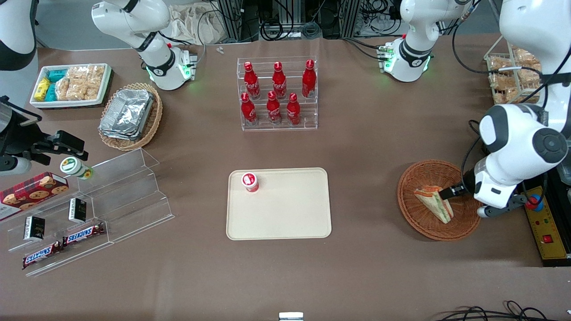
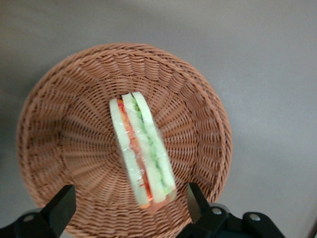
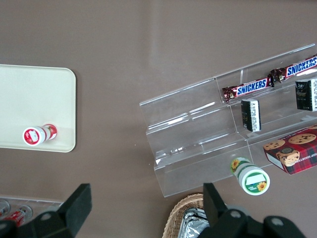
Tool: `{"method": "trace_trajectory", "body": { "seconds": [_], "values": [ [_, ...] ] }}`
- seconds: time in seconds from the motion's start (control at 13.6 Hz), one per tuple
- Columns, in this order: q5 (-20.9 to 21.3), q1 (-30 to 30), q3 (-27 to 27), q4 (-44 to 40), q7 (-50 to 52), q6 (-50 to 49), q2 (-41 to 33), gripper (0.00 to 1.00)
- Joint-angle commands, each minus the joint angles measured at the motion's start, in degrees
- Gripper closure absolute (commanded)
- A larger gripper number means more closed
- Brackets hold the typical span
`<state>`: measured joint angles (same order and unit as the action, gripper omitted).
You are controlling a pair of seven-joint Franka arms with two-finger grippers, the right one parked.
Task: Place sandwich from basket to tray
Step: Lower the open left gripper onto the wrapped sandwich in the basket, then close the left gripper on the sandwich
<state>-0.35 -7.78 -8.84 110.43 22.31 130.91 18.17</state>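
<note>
The sandwich (image 1: pixel 432 203) is a wrapped triangular wedge with white bread and orange, red and green layers. It lies in the round reddish-brown wicker basket (image 1: pixel 412 178) toward the working arm's end of the table. The left arm's gripper (image 1: pixel 447 195) hangs well above the basket at the sandwich's edge. In the left wrist view the gripper (image 2: pixel 130 203) is open, its fingers (image 2: pixel 195 198) spread wide on either side of one end of the sandwich (image 2: pixel 142 148), above the basket (image 2: pixel 59 129). The cream tray (image 1: pixel 285 214) lies mid-table.
A small red-capped bottle (image 1: pixel 250 182) stands on the tray's corner. A clear rack of red bottles (image 1: pixel 277 93) stands farther from the camera than the tray. A yellow button box (image 1: pixel 545 227) lies beside the basket. A clear stepped shelf (image 1: pixel 111 200) with snacks sits toward the parked arm's end.
</note>
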Motion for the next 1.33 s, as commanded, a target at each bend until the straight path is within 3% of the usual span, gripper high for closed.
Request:
{"method": "trace_trajectory", "body": {
  "seconds": [0.0,0.81,0.89,0.96,1.18,1.25],
  "values": [
    [-0.36,1.18,-0.21,0.05,5.89,2.5,1.68,0.0],
    [0.43,1.1,0.05,0.22,9.07,6.72,7.31,0.03],
    [0.43,1.01,0.05,0.22,9.07,6.72,7.66,0.12],
    [0.52,1.01,0.05,0.22,9.07,6.72,7.66,0.28],
    [0.52,0.83,0.05,0.22,10.12,5.85,6.88,0.85],
    [0.52,0.83,0.05,0.22,10.21,4.97,6.35,1.0]
  ]
}}
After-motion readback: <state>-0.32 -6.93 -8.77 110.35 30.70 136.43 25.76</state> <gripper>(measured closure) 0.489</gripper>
